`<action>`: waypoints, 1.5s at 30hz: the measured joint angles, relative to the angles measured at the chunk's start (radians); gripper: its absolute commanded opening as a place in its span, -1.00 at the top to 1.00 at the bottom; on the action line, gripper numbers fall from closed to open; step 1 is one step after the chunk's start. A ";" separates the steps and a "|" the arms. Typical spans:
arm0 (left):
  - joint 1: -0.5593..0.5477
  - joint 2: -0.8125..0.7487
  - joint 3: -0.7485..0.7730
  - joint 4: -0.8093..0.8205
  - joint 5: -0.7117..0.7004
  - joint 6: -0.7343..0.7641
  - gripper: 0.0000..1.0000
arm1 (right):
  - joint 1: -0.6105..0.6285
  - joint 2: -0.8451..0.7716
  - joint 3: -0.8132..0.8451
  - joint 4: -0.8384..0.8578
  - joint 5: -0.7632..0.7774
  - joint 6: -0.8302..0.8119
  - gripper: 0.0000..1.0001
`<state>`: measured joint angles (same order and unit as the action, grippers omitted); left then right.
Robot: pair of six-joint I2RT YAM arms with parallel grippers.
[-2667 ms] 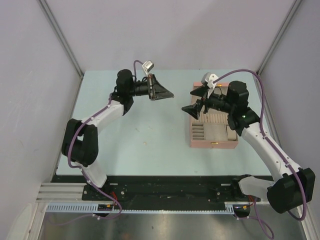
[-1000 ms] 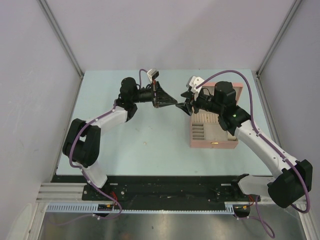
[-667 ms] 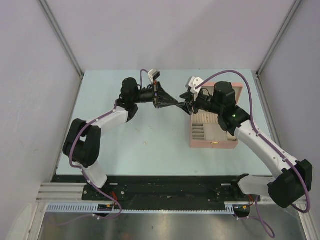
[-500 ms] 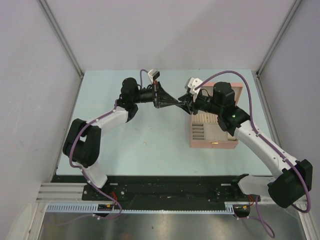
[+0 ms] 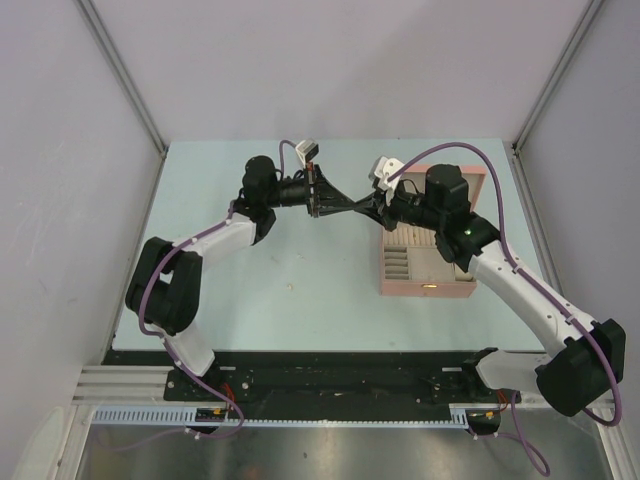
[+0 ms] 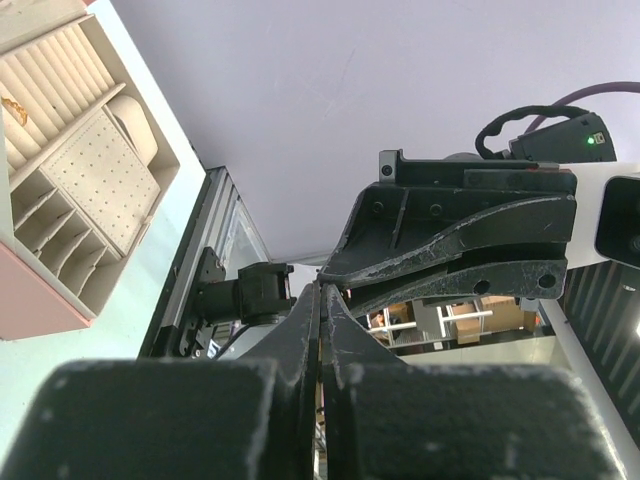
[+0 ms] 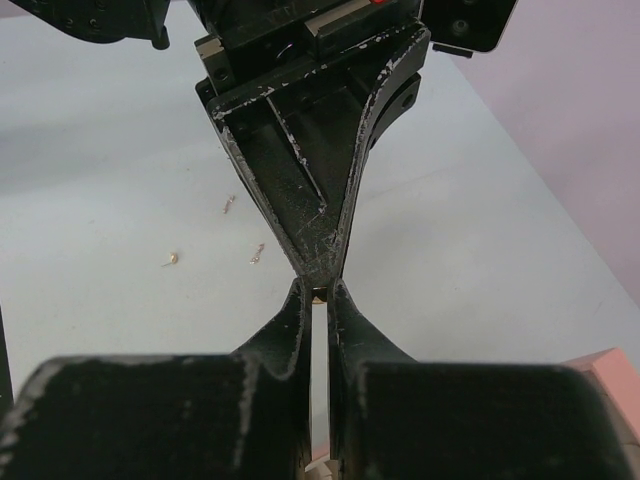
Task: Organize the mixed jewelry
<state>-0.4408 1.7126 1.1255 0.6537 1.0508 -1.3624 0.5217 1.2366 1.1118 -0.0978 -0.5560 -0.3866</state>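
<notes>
My two grippers meet tip to tip in the air left of the pink box. In the right wrist view a tiny gold jewelry piece (image 7: 318, 294) sits between the tips of my right gripper (image 7: 317, 286), which is shut on it. The shut tips of my left gripper (image 7: 320, 272) touch the same piece from the far side. Three more small pieces of jewelry (image 7: 257, 254) lie on the table below. From above, the left gripper (image 5: 350, 208) and right gripper (image 5: 367, 210) form one dark bridge. In the left wrist view my left gripper (image 6: 322, 286) is shut against the right fingers (image 6: 450, 235).
The pink box (image 5: 425, 290) lies open on the right, with cream slots and compartments (image 6: 75, 175) and a small gold piece (image 6: 14, 105) in one slot. A speck of jewelry (image 5: 291, 284) lies on the pale table left of the box. Grey walls enclose the table.
The right gripper has moved left to the left gripper's tip and shut its jaws there. The left arm has moved a little toward the right gripper, shut.
</notes>
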 measured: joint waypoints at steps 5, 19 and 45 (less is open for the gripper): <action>0.000 0.000 0.000 -0.008 0.000 0.002 0.79 | 0.000 0.000 0.000 -0.004 0.001 -0.004 1.00; 0.024 -0.006 0.000 -0.021 0.005 0.017 -0.04 | 0.000 -0.013 0.011 -0.029 0.003 -0.020 1.00; 0.174 -0.063 0.206 -0.786 -0.209 0.722 -0.12 | -0.272 -0.074 0.011 -0.610 0.100 -0.292 1.00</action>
<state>-0.2668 1.6493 1.3312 -0.1322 0.8417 -0.6403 0.2497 1.1625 1.1229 -0.7074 -0.4564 -0.6785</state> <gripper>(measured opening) 0.557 0.034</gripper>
